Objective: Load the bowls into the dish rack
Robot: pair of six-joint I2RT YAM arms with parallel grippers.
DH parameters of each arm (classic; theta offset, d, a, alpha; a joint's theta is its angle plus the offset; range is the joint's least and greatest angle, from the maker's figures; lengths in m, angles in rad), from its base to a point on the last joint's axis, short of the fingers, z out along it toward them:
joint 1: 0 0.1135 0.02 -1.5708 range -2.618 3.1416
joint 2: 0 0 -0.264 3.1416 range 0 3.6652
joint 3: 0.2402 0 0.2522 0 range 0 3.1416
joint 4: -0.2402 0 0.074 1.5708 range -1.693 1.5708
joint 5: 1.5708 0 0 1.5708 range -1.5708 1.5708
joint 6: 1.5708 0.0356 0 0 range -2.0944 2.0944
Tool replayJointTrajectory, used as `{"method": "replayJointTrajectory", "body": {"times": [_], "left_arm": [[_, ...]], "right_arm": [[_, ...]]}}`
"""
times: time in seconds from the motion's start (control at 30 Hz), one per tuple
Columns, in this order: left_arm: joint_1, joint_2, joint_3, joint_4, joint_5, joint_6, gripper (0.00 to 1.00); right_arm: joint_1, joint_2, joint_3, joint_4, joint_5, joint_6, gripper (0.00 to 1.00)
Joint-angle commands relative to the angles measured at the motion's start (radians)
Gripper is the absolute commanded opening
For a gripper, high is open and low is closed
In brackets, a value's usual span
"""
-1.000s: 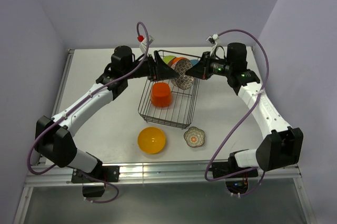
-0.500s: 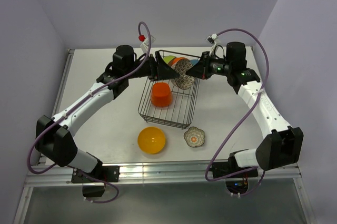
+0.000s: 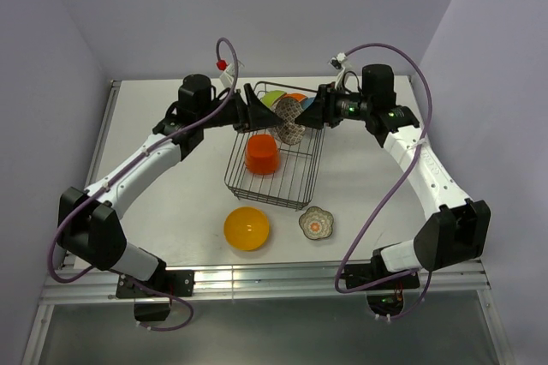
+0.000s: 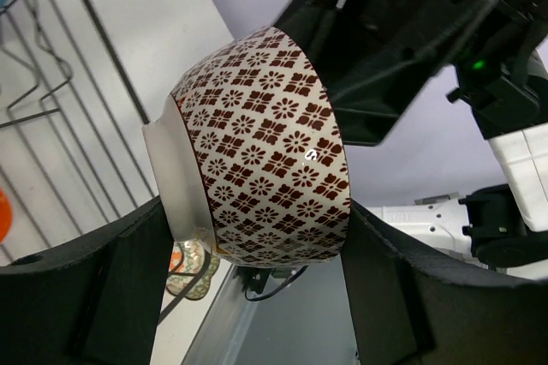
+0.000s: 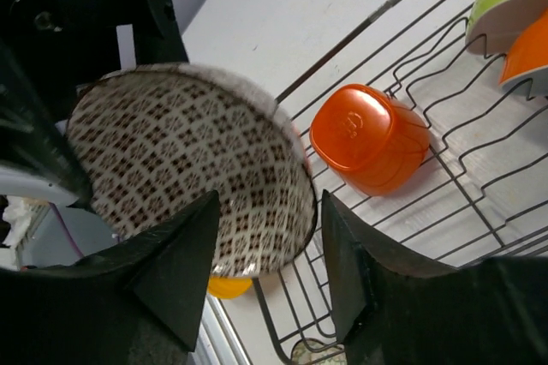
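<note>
The grey-brown patterned bowl hangs on its side above the far end of the dish rack. My left gripper is shut on it, one finger at its white rim and the other against its base. My right gripper faces the bowl's outside, open, its fingers standing apart on either side of the rim without touching. A red-orange bowl lies upside down in the rack. On the table in front of the rack sit the yellow bowl and the scalloped floral bowl.
Green, orange and blue bowls stand on edge at the rack's far end, right behind the held bowl. Walls close the table on the left, back and right. A metal rail runs along the near edge.
My right gripper has opened and let go of the patterned bowl's rim. The left jaws have closed a little on the bowl, which has shifted slightly left with both grippers.
</note>
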Motion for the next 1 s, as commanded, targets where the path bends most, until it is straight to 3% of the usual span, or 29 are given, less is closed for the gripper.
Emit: {"method": "replayJointTrajectory", "body": {"times": [0.0,0.33,0.47,0.97], "left_arm": [[0.027,-0.035,-0.018,0.067,0.021,-0.016,0.0],[0.076,-0.032,-0.056,0.002,0.024,0.032,0.0],[0.087,-0.022,-0.047,-0.055,0.002,0.104,0.0],[0.086,0.06,0.045,-0.276,-0.09,0.32,0.0]], "right_arm": [[0.006,-0.019,0.033,-0.011,-0.012,-0.017,0.6],[-0.028,-0.026,0.03,-0.066,-0.01,-0.023,0.8],[-0.063,-0.026,0.009,-0.063,-0.018,-0.006,0.97],[-0.117,0.073,-0.002,-0.212,0.051,-0.07,0.95]]}}
